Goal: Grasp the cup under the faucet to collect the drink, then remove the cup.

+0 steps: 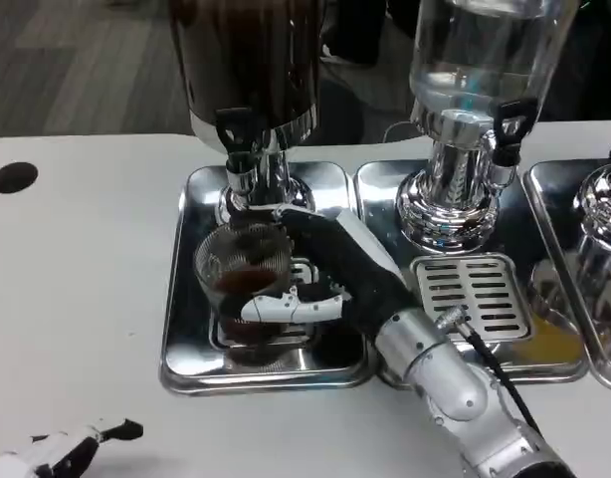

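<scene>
One right robot hand [330, 279] wraps a ribbed clear cup [242, 274] under the dark dispenser's black faucet [236, 134].

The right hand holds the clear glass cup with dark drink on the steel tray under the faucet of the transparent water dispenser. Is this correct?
Not quite. In the head view the right hand holds the clear glass cup on the steel tray under the black faucet of the dark drink dispenser, not the transparent one.

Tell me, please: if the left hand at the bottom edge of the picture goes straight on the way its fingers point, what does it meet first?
The left hand points right along the bare white table. That way looks free until the right forearm, though depth is unclear.
</scene>
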